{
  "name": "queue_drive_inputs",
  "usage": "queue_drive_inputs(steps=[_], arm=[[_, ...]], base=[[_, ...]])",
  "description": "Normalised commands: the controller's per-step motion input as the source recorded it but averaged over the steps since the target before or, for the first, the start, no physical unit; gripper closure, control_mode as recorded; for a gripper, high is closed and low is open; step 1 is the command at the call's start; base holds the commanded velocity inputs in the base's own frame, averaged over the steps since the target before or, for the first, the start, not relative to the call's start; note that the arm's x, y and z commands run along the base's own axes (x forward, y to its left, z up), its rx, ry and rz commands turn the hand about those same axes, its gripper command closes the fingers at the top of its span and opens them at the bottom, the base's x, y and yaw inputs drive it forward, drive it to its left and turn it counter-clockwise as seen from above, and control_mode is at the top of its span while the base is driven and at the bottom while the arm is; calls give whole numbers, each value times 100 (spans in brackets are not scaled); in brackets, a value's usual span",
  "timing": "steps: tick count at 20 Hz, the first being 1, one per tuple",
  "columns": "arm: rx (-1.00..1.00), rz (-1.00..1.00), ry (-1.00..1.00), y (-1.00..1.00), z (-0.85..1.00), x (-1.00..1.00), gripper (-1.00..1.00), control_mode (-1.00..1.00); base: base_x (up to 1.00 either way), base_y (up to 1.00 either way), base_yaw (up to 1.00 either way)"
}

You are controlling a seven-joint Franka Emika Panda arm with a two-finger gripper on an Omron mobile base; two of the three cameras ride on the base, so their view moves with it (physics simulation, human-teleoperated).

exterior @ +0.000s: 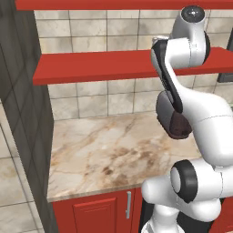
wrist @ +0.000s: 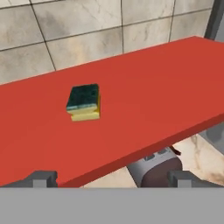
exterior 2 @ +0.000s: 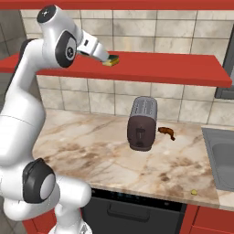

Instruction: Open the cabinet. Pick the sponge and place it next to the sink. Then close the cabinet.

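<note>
The sponge (wrist: 84, 102), a small block with a dark green top over a yellow layer, lies flat on the lower red shelf (wrist: 144, 96) of the wall cabinet; no wall cabinet door is in view. My gripper (wrist: 113, 178) is open, its fingertips (wrist: 42, 178) wide apart at the shelf's front edge, short of the sponge and touching nothing. From the right base view the gripper (exterior 2: 106, 56) reaches in from the left, just beside the sponge (exterior 2: 111, 60). The grey sink (exterior 2: 220, 155) is set into the counter at the far right.
A grey-brown toaster (exterior 2: 141, 123) stands on the marble counter (exterior 2: 91, 151) below the shelf, with a small brown item (exterior 2: 167, 132) to its right. A second red shelf (exterior: 113, 4) runs above. Red base cabinets (exterior: 95, 211) sit under the counter.
</note>
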Motion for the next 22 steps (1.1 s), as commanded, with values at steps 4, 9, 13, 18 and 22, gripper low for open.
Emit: queue_drive_inputs(steps=[4, 9, 13, 18, 22], arm=[[0, 4, 0, 0, -29, 18, -100, -100], [0, 1, 0, 0, -28, 14, -100, -100], [0, 0, 0, 0, -21, 9, -100, -100], [0, 0, 1, 0, -24, 2, -100, -100], [0, 0, 1, 0, -25, 5, -100, -100]], base=[[0, 0, 0], [0, 0, 0], [0, 0, 0], [0, 0, 0], [0, 0, 0]])
